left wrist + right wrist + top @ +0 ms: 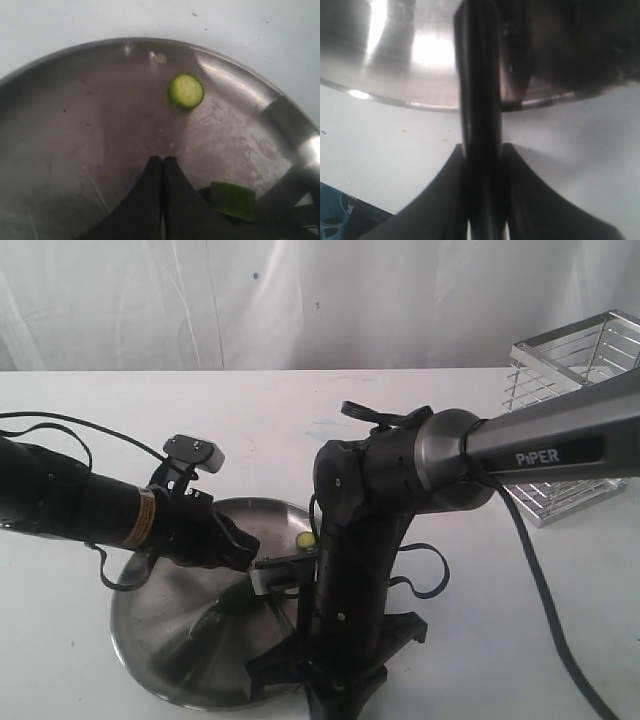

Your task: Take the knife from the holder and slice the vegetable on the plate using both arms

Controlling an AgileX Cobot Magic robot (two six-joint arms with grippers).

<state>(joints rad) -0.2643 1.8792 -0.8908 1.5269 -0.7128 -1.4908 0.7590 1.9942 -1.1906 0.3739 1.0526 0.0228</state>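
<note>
The silver plate point(170, 640) lies at the front of the white table. On it rests the green vegetable point(233, 200), cut end showing, right beside my left gripper point(162, 159), which is shut with its fingertips pressed together over the plate. In the exterior view the vegetable point(238, 594) is a dark green patch under the left gripper point(238, 546). A round cut slice point(186, 91) lies further in. My right gripper point(484, 147) is shut on the knife point(479, 75), whose black handle runs out over the plate rim point(395, 100). The chrome wire holder point(575, 390) stands at the back right.
The right arm point(360, 540) stands bent over the plate's right side with its own gripper at the bottom edge of the exterior view. Its cable point(545, 600) trails across the table on the right. A white curtain point(250, 300) closes the back.
</note>
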